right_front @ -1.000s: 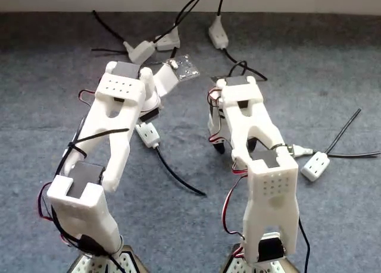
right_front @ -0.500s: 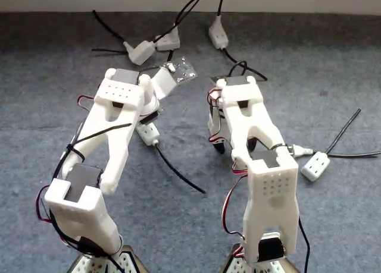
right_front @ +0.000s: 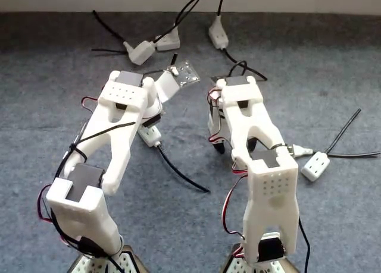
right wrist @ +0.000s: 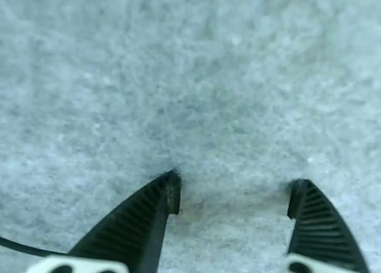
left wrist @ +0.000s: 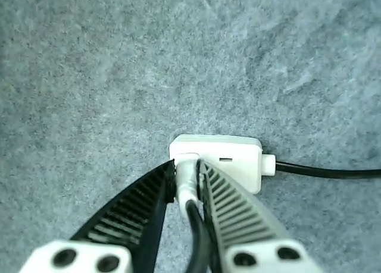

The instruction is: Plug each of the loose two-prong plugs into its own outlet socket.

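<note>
The left gripper is pinching a white two-prong plug, its ribbed jaws pressed against the plug's two sides, with the plug's dark cord running back between them. The plug's front meets the face of a white outlet socket. No prongs show between them, so it looks at least partly entered, though how deep it sits cannot be told. In the high view this socket lies on the grey carpet left of centre, under the left arm's wrist, and its black cable trails toward the lower middle of the frame. The right gripper is spread wide and holds nothing, its tips low over bare carpet near the middle of the high view. At the right edge lies a second outlet block with a plug just beside it, apparently not joined. More white cord ends lie along the top of the frame. The step in hand seems to be seating the first plug. The next move likely calls for a straight push along the prongs, because the loose socket may slide on the carpet, and then a release.
</note>
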Robot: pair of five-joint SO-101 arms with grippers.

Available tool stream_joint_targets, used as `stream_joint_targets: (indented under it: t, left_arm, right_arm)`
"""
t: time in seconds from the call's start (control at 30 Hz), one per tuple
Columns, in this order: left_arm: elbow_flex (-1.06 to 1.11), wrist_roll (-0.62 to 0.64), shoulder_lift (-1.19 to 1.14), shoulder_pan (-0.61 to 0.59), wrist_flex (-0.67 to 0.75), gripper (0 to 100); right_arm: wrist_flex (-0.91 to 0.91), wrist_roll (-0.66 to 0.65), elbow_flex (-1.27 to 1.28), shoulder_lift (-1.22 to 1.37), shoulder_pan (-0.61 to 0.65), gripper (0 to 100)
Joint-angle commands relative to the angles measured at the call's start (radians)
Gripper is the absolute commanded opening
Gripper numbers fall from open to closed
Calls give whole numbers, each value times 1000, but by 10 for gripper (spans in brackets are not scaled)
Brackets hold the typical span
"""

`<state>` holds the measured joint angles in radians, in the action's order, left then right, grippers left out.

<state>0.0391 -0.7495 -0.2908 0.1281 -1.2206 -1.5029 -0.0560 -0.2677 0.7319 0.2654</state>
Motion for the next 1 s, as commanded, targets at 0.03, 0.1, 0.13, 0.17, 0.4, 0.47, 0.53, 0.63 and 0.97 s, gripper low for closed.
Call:
stream_joint_targets:
  t: [0.03, 0.1, 0.13, 0.17, 0.4, 0.47, 0.53, 0.63, 0.97]
  left_arm:
    - [15, 6, -94, 13, 68, 6]
    - [12, 6, -134, -13, 75, 6]
    - [5, 6, -148, -27, 72, 6]
    - [-12, 6, -150, -39, 71, 6]
    - [-105, -58, -159, -140, -140, 6]
    - [-114, -64, -159, -145, -222, 6]
    - [-110, -64, -159, -145, -281, 6]
    - [-105, -60, -160, -145, -334, 6]
    - [-44, -60, -159, -124, -295, 6]
  right_arm:
    - [13, -14, 33, 7, -10, 289]
    - [13, -12, 33, 7, -10, 289]
    - [13, -12, 33, 7, -10, 289]
    - [13, -11, 33, 7, -10, 289]
    - [13, -14, 33, 7, -10, 289]
    - [13, -14, 33, 7, -10, 289]
    - [13, -14, 33, 7, -10, 289]
    - [13, -12, 33, 7, -10, 289]
    - [12, -9, 33, 7, -12, 289]
